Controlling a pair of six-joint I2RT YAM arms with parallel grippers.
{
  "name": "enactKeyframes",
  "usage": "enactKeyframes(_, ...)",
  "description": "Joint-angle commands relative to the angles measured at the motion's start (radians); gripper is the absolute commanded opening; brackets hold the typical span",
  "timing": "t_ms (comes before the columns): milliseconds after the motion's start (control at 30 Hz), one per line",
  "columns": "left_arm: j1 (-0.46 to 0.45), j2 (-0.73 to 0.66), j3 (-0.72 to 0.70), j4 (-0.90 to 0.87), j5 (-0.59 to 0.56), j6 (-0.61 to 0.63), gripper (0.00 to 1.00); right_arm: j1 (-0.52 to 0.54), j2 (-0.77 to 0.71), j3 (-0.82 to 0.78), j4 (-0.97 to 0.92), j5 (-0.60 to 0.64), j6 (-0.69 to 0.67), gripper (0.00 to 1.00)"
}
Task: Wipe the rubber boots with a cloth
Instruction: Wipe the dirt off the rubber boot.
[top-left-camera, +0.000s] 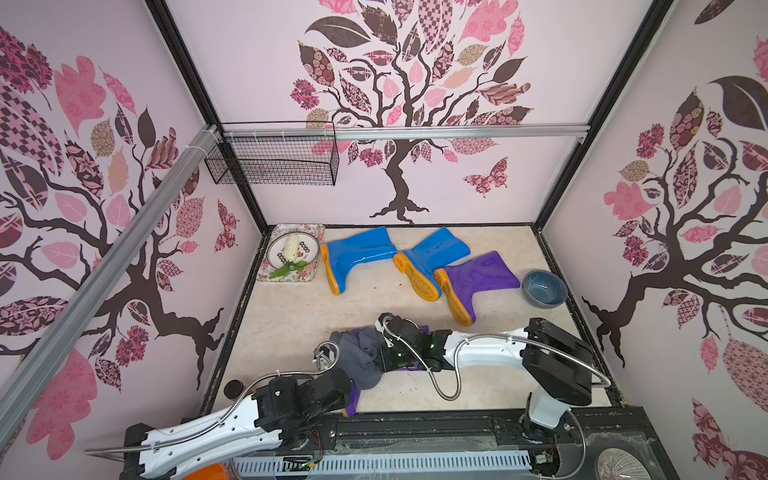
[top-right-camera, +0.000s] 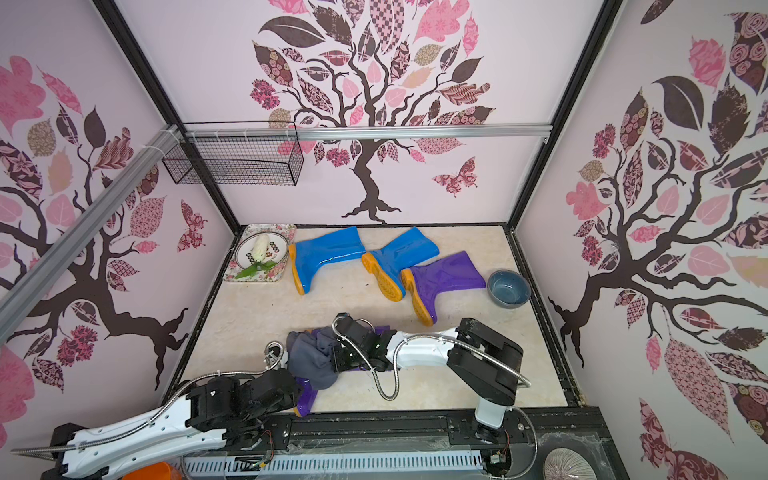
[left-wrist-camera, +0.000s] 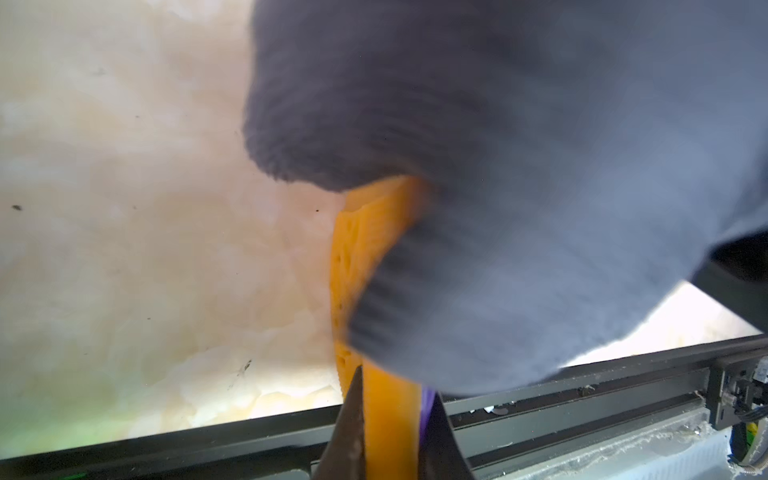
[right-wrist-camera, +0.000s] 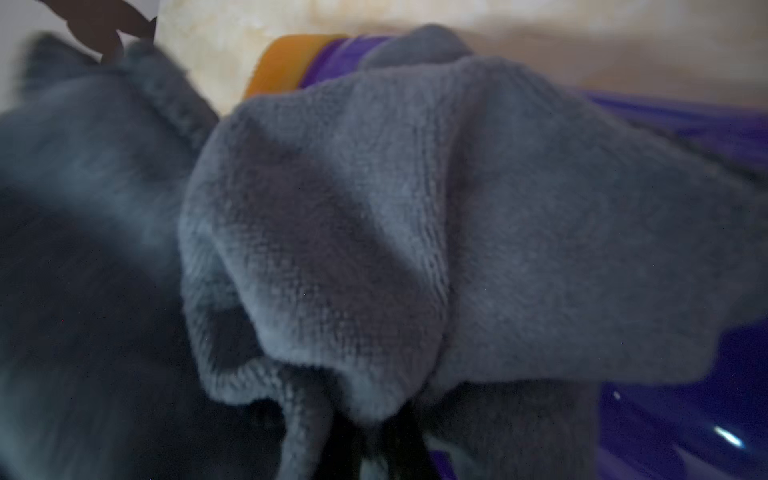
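With right claw (right-wrist-camera: 376, 446) pinched shut on bunched cloth (top-left-camera: 358, 360), pressing it onto near purple boot (top-right-camera: 306, 397) lying on tabletop (top-left-camera: 291, 332). With left claw (left-wrist-camera: 395, 440) nipping that boot's orange sole (left-wrist-camera: 365, 257) edge, likely to stop sliding under the wipe. Leaving other boots (top-left-camera: 359, 253) farther back.

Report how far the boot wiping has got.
Done: nothing provable; no view shows whether any boot is already clean. In hand: the left gripper clamps the near purple boot by its sole while the right gripper, shut on the cloth, holds it on that boot. Left, seemingly: the blue boot by the tray, the second blue boot and the far purple boot, lying at the back away from the cloth.
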Motion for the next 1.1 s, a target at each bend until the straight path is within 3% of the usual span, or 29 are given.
enactKeyframes(0,0.002,0.009,0.039,0.027,-0.055,-0.009,0.0,-0.079,-0.045,-0.1,-0.054,0.093,0.071,0.0)
enactKeyframes(200,0.002,-0.025,0.018,0.035,-0.053,-0.019,0.0,-0.136,-0.16,-0.14,-0.413,0.363,0.034,0.0)
enactKeyframes(367,0.002,-0.043,0.018,0.044,-0.062,-0.007,0.0,-0.137,-0.257,-0.136,-0.508,0.417,0.021,0.0)
enactKeyframes(467,0.002,-0.026,0.015,0.064,-0.055,-0.005,0.0,-0.127,-0.276,-0.111,-0.482,0.407,0.027,0.0)
enactKeyframes(533,0.003,-0.007,0.009,0.085,-0.045,-0.005,0.0,-0.082,-0.234,-0.077,-0.386,0.333,0.012,0.0)
enactKeyframes(700,0.002,0.031,0.027,0.08,-0.04,0.001,0.0,0.131,0.05,0.218,-0.279,0.153,-0.028,0.0)
enactKeyframes(800,0.002,0.024,0.033,0.068,-0.044,0.002,0.0,0.196,0.121,0.318,-0.173,0.073,-0.018,0.0)
enactKeyframes(867,0.003,0.011,0.033,0.062,-0.046,-0.003,0.0,0.192,0.116,0.289,-0.077,0.048,0.044,0.0)
enactKeyframes(933,0.002,-0.005,0.035,0.054,-0.045,-0.009,0.0,0.173,0.068,0.195,-0.024,0.139,0.122,0.0)
enactKeyframes(1067,0.002,-0.036,0.017,0.05,-0.043,-0.025,0.0,0.013,-0.013,-0.046,-0.015,0.162,0.282,0.0)
